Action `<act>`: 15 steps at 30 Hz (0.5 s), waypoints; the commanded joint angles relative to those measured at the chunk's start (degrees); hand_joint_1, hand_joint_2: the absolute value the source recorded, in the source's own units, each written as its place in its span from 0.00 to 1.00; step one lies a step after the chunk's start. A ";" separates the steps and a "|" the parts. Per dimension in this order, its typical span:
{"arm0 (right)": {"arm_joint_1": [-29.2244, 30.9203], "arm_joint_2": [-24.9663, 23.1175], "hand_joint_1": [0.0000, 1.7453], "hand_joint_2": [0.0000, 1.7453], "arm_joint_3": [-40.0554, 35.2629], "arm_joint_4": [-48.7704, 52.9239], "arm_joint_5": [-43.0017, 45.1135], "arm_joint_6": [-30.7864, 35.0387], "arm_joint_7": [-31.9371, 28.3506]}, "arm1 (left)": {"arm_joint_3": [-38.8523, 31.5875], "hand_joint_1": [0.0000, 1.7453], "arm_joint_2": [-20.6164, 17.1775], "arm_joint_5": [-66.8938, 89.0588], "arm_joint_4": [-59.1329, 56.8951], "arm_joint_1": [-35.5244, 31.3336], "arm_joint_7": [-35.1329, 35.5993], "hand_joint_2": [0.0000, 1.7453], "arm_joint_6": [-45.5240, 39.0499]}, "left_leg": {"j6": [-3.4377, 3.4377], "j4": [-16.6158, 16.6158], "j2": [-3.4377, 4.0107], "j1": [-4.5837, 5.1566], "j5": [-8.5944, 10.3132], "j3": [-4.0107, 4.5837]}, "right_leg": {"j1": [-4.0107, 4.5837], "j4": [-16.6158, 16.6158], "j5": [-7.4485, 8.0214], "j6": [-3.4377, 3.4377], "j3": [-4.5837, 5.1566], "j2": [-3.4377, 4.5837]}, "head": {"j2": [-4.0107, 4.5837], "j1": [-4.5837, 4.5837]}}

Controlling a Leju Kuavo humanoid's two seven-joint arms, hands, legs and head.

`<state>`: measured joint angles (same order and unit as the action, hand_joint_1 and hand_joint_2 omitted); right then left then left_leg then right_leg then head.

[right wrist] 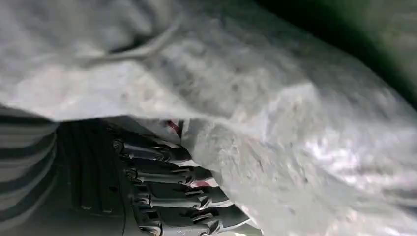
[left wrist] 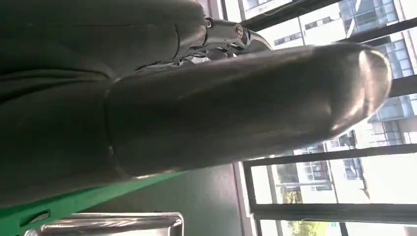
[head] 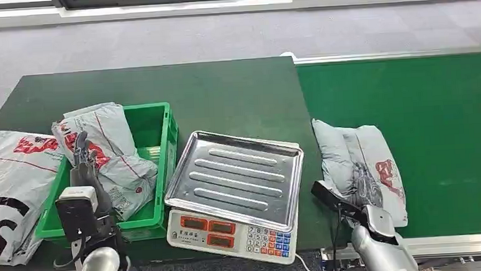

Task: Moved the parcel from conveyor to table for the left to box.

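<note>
A grey plastic parcel (head: 367,163) with red print lies on the green conveyor belt (head: 422,101), close to its near edge. My right hand (head: 347,204) is open at the parcel's near left corner. In the right wrist view the parcel (right wrist: 270,98) folds over my dark fingers (right wrist: 167,187), which lie under its edge. My left hand (head: 85,168) stands above the green crate (head: 170,136), fingers apart and pointing up, holding nothing. Its grey thumb (left wrist: 236,98) is bare in the left wrist view.
One grey parcel lies in the crate, and a bigger one (head: 10,178) sits left of it. A scale with a steel tray (head: 237,179) stands on the dark green table (head: 223,93) between crate and belt.
</note>
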<state>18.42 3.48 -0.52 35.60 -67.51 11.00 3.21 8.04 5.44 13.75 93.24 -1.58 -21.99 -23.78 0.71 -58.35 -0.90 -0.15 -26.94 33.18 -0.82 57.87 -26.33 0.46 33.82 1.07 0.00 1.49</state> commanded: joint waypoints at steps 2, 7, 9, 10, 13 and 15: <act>1.77 -3.22 0.00 1.00 2.26 -6.88 2.97 2.90 -5.16 | 0.51 0.00 -1.22 -1.04 -1.81 0.38 -0.55 0.00 -0.62 | 0.07 0.12 0.24 -0.06 0.05 -0.04 | 0.09 -0.12 0.09 -0.09 0.00 0.07 | 0.00 0.00; 1.62 -3.29 1.00 1.00 1.99 -5.28 3.35 7.01 -8.02 | 0.09 0.00 -0.85 -1.22 -1.38 0.74 -0.89 0.00 -0.99 | 0.21 0.12 0.43 -0.07 -0.05 -0.13 | 0.08 -0.06 0.10 -0.23 0.03 0.26 | 0.00 -0.02; 1.49 -3.34 1.00 1.00 1.85 -4.78 3.57 7.51 -8.54 | -0.10 0.00 -0.68 -1.47 -1.43 0.79 -1.11 0.00 -0.96 | 0.24 0.12 0.44 -0.10 -0.04 -0.09 | 0.11 -0.05 0.08 -0.29 0.09 0.25 | 0.00 -0.02; 1.50 -3.31 1.00 1.00 1.78 -4.79 3.63 7.56 -8.58 | -0.15 0.00 -0.63 -1.51 -1.43 0.81 -1.17 0.00 -0.94 | 0.27 0.08 0.43 -0.13 -0.08 -0.08 | 0.14 -0.03 0.06 -0.28 0.10 0.27 | 0.00 -0.02; 1.87 -2.92 1.00 1.00 1.71 -5.63 4.12 7.66 -8.99 | -0.42 0.00 -0.45 -1.57 -1.49 0.75 -1.33 0.00 -1.01 | 0.28 0.13 0.43 -0.19 -0.06 -0.07 | 0.20 -0.07 0.06 -0.31 0.10 0.24 | 0.00 -0.02; 1.85 -2.77 1.00 1.00 1.84 -5.86 4.41 8.05 -9.23 | -0.56 0.00 -0.51 -1.59 -1.50 0.75 -1.42 0.00 -1.03 | 0.31 0.16 0.37 -0.20 -0.02 -0.08 | 0.22 -0.11 0.05 -0.31 0.06 0.15 | 0.00 -0.02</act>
<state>18.63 2.51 0.44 33.62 -64.00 18.69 -4.85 8.02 5.35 12.44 93.35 -0.40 -23.19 -24.59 1.03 -58.30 -0.62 -0.34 -27.01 33.14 -0.62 57.89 -26.33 0.17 33.94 1.31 0.00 1.46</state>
